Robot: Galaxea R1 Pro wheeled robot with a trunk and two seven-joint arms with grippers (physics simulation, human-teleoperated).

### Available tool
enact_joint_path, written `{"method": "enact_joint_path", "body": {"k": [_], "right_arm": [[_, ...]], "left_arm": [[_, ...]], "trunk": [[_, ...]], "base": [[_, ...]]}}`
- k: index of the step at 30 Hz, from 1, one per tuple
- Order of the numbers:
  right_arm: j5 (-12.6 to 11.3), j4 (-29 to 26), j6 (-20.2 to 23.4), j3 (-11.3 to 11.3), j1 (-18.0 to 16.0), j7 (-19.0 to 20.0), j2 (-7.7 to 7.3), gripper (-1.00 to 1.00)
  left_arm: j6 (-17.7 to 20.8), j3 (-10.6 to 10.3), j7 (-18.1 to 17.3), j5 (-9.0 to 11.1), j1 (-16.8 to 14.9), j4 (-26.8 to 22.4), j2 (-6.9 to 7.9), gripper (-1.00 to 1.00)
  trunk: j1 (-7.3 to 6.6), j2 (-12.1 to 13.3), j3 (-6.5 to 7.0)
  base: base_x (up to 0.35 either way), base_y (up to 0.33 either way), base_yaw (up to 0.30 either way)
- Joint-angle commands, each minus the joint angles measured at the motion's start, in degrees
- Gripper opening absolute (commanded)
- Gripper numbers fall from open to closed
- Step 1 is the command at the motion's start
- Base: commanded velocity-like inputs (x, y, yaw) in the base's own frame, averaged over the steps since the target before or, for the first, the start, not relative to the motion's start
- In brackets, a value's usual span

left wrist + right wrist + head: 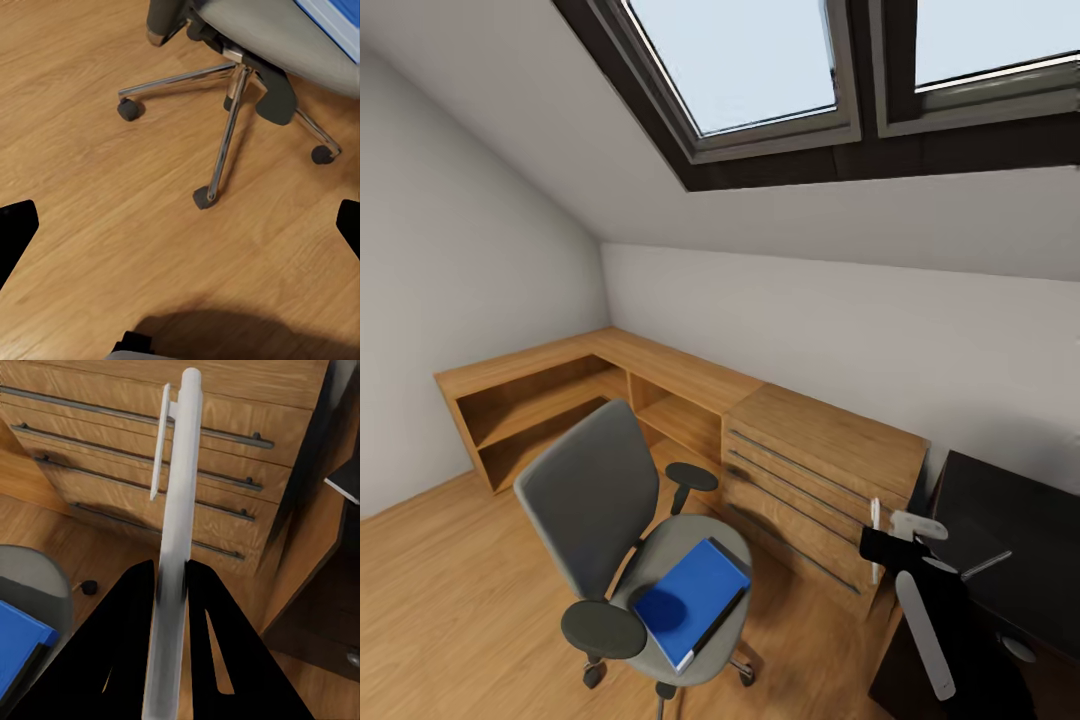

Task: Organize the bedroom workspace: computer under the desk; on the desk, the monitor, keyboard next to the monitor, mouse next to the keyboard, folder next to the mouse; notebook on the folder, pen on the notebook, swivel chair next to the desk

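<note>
Grey swivel chair on the wood floor before me, blue folder flat on its seat, white pen clamped in my right gripper, black desk corner at right.

One swivel chair stands on the wooden floor, with two black armrests. On its seat lies one blue folder. Just beside the chair is one light wooden drawer cabinet with four long bar handles across its front. One white pen is in view. One black desk stands beyond the cabinet. Above, two skylight panes are set in the sloped ceiling.
</note>
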Motion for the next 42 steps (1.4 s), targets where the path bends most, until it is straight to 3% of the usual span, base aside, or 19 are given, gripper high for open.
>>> {"method": "enact_joint_path", "body": {"k": [1,42], "right_arm": [[-0.7,-0.1,0.2,0.0,0.0,-0.4,-0.02,-1.00],[-0.5,0.1,0.2,-0.2,0.0,-0.4,-0.33,-1.00]], "left_arm": [[-0.1,-0.5,0.5,0.3,0.0,-0.1,0.06,1.00],[-0.1,-0.6,0.4,0.4,0.0,-0.1,-0.02,1.00]], "trunk": [[0.02,-0.1,-0.09],[0.02,-0.1,-0.64]], "base": [[0.000,0.000,-0.178],[0.000,-0.006,-0.227]]}}
